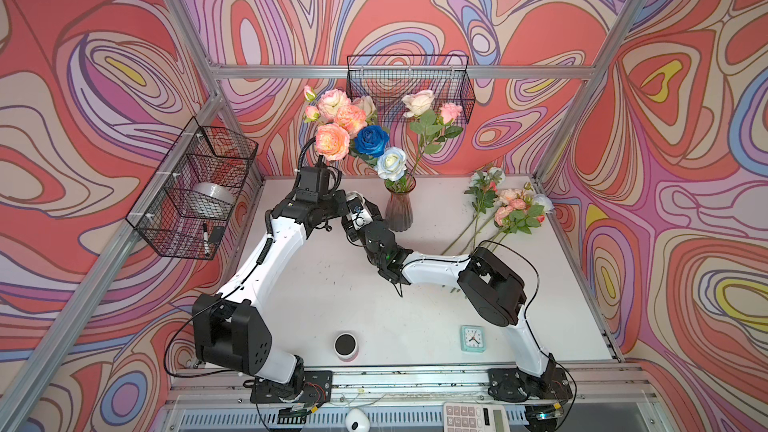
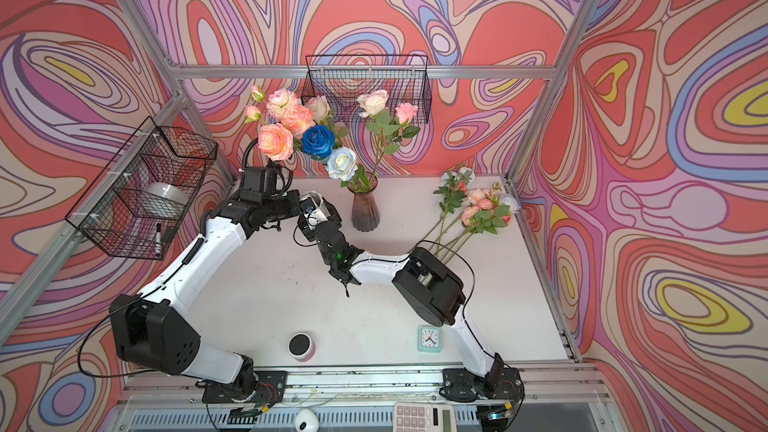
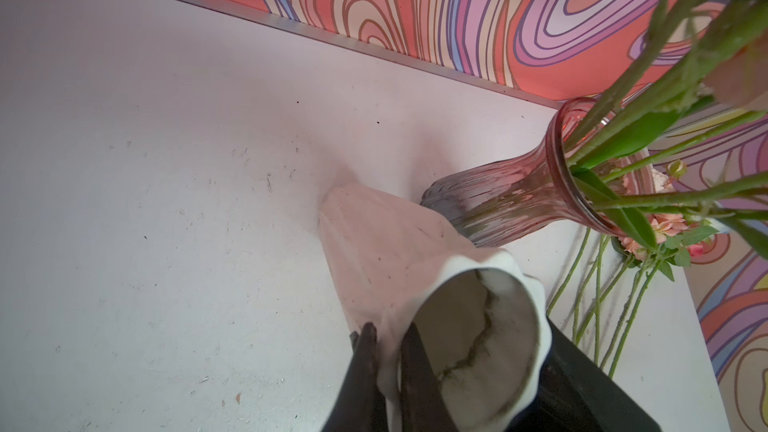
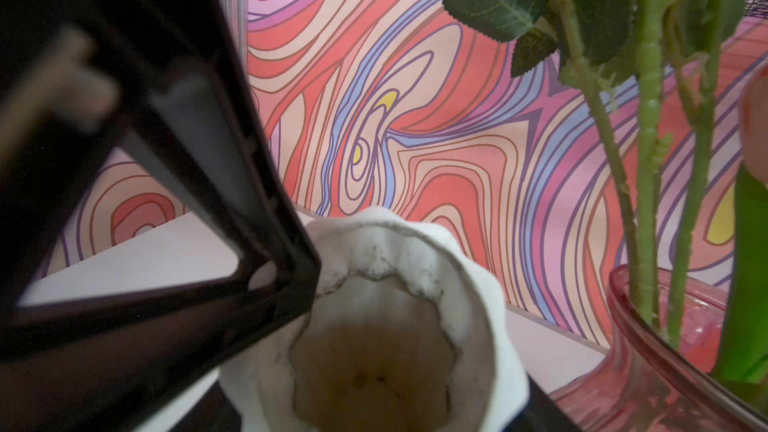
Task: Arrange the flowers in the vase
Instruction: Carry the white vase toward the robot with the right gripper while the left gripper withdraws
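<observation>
The left gripper (image 3: pixel 388 332) pinches the rim of an empty, stained white pot (image 3: pixel 386 251). Fingers of the right gripper (image 1: pixel 360 214) flank it; grip unclear. Just beyond the fingers a pink glass vase (image 3: pixel 511 197) holds flowers (image 1: pixel 370 141); loose flowers (image 1: pixel 513 205) lie farther off on the white table (image 1: pixel 332 284), under swirl-patterned walls (image 1: pixel 104 76).

Left arm (image 1: pixel 266 255) bent at a raised elbow, forearm reaching inward to mid-table; left gripper (image 3: pixel 388 328) closed, fingers pinching the rim of a white pot (image 3: pixel 395 251); right arm (image 1: pixel 436 270) bent likewise, forearm running leftward; right gripper (image 1: pixel 358 214) jaws apart astride the same pot, contact indeterminate.
</observation>
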You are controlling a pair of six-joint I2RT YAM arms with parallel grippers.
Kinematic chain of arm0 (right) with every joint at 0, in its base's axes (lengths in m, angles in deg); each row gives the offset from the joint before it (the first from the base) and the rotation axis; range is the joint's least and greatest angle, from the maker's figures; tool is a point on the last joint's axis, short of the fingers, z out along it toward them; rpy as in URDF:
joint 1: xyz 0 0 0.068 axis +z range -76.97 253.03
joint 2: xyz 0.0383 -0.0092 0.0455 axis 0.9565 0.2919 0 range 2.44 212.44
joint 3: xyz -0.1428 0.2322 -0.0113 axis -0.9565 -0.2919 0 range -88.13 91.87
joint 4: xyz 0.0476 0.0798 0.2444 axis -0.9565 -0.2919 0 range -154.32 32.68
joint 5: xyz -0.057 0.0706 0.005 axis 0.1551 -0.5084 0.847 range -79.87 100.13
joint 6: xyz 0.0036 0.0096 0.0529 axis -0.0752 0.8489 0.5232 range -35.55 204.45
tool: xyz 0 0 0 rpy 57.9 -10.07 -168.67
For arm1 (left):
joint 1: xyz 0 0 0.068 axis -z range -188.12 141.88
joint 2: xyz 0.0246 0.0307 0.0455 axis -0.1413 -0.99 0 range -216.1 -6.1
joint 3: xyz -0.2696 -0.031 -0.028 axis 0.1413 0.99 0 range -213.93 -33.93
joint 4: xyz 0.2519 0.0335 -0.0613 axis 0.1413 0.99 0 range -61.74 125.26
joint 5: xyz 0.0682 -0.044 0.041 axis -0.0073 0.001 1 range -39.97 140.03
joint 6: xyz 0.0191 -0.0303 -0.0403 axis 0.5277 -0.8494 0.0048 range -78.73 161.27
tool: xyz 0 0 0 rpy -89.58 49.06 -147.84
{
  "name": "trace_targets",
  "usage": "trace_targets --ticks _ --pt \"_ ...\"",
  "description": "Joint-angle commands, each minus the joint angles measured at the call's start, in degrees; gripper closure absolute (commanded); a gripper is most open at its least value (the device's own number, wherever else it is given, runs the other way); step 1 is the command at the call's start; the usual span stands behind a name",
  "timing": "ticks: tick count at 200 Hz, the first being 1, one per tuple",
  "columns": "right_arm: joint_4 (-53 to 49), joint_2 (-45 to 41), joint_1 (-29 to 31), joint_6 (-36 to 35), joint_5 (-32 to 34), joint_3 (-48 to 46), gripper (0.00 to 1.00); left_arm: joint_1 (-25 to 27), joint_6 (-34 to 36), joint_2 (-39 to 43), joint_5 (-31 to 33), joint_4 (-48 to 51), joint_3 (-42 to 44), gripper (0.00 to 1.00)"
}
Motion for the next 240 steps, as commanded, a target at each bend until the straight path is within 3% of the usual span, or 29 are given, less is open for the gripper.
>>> trace_targets --ticks 1,38,78,99,160,207,240 --pt "-0.5 -0.5 0.5 -2.1 -1.8 0.3 0.42 0.5 -0.4 -1.1 -1.1 3.0 -0.4 1.0" --pt "0.7 -4.2 0.9 -0.3 -3.3 -3.7 0.62 0.4 -1.4 1.5 -2.4 2.5 1.6 1.0" --pt "0.7 -7.9 1.8 1.2 -3.8 -7.2 0.7 0.5 -3.0 4.4 -4.3 1.3 4.8 1.0" --pt "-0.2 -10.2 2.4 2.2 -3.5 -9.6 0.72 0.5 -3.9 6.4 -5.7 0.5 6.7 0.79" --pt "-6.1 -18.8 5.1 7.5 -1.5 -17.3 0.74 4.0 -6.9 16.8 -9.1 -1.3 14.9 0.43" --pt "-17.3 -31.3 6.1 14.6 -0.3 -24.4 0.76 4.7 -12.3 27.5 -13.9 -6.4 22.3 0.23" --pt "-32.2 -41.0 6.4 20.6 -1.6 -27.9 0.77 5.2 -15.4 33.7 -16.5 -10.6 27.8 0.17"
